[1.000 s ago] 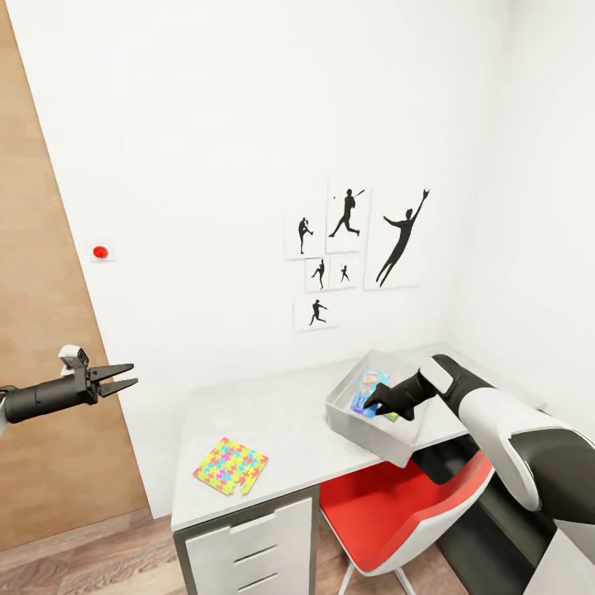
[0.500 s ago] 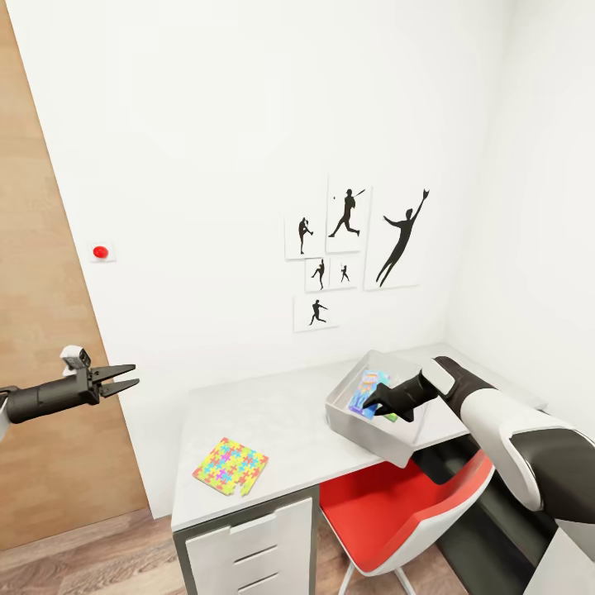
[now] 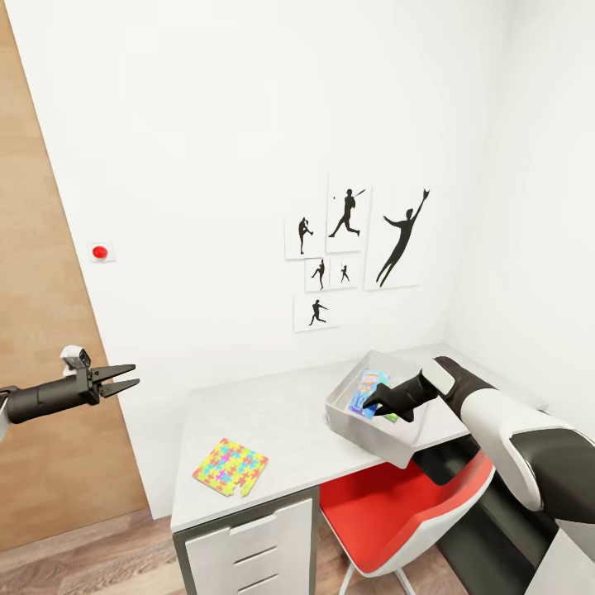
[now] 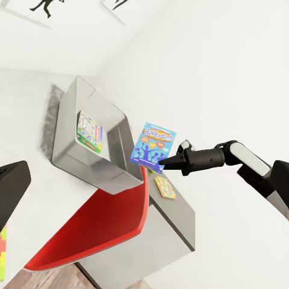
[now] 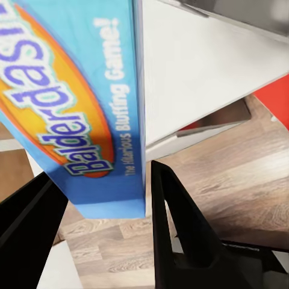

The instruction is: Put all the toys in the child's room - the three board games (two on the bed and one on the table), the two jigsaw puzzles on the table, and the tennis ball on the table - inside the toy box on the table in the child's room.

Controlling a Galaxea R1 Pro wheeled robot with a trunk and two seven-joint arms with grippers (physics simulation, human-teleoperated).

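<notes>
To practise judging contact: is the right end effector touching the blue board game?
Touching. The left wrist view shows the blue board game pinched at one edge by the right end effector, held in mid-air.

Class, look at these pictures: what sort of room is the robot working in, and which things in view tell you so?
Probably a child's bedroom or playroom: sports-silhouette pictures on the wall, a colourful jigsaw puzzle on the desk, and a board game in the right hand.

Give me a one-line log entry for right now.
right gripper: shut on blue board game | over toy box | left gripper: open, idle | puzzle on table
</notes>
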